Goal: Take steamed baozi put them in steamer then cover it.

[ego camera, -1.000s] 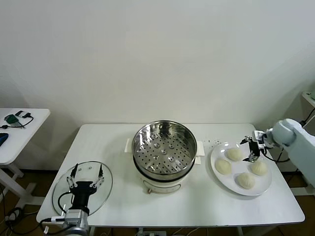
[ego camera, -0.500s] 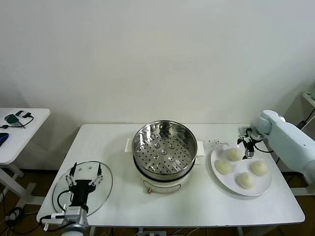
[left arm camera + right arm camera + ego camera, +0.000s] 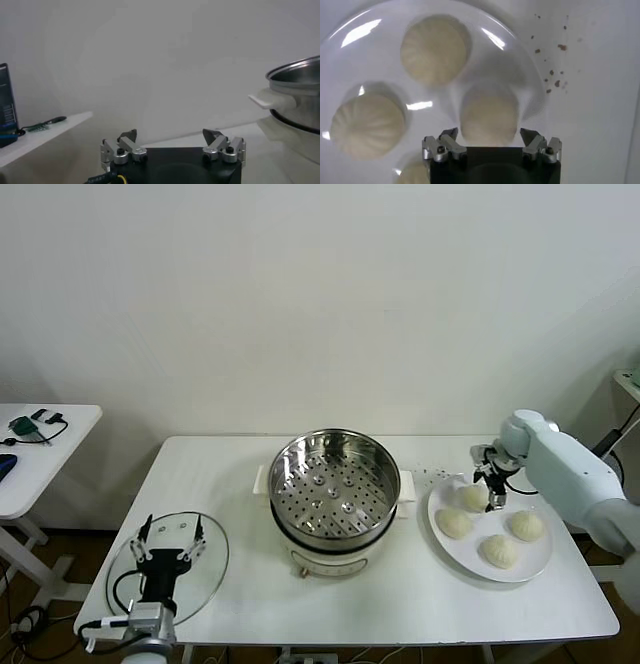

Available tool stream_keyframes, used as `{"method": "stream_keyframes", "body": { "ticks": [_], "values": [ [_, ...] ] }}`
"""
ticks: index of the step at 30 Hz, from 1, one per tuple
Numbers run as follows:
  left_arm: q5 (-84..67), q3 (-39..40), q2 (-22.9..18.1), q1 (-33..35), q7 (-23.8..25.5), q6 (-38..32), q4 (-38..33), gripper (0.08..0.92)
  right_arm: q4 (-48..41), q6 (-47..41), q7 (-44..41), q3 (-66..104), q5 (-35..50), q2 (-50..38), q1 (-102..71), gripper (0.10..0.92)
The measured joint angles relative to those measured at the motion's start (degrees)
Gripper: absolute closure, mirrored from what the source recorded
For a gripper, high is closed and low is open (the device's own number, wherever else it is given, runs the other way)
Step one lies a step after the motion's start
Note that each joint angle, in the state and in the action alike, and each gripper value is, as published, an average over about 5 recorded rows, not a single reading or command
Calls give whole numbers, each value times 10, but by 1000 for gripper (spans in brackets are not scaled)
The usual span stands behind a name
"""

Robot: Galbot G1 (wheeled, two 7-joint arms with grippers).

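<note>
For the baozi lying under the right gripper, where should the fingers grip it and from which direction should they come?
Grip that baozi across its widest part, low on the rounded sides, coming straight down from above. It sits domed on the white plate, apart from the other buns, and the open right gripper hangs over it with fingers either side. A gentle squeeze seems wise; it looks soft.

Your head cam sits high, looking down on the whole white table with the shiny round steel steamer pot dead centre. The left wrist cam rides low and level, well left of that pot, catching its rim. The right wrist cam looks straight down, close over the flat white plate right of the pot, also in head view.
</note>
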Motion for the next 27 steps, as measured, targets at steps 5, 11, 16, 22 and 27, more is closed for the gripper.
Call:
{"method": "stream_keyframes", "body": {
  "ticks": [5, 11, 16, 22, 27],
  "values": [
    [1, 2, 0, 0, -1, 0, 0, 177, -12, 4, -3, 5, -6, 10, 2, 260],
    [1, 2, 0, 1, -1, 0, 0, 177, -17, 9, -6, 7, -11, 14, 6, 321],
    [0, 2, -1, 4, -2, 0, -2, 177, -12, 12, -9, 5, -9, 10, 8, 340],
    [-4, -1, -1, 10, -2, -1, -6, 177, 34, 20, -18, -27, 12, -12, 31, 344],
    [-11, -2, 0, 15, -2, 0, -11, 177, 106, 38, -27, -92, 43, -37, 87, 346]
  ]
}}
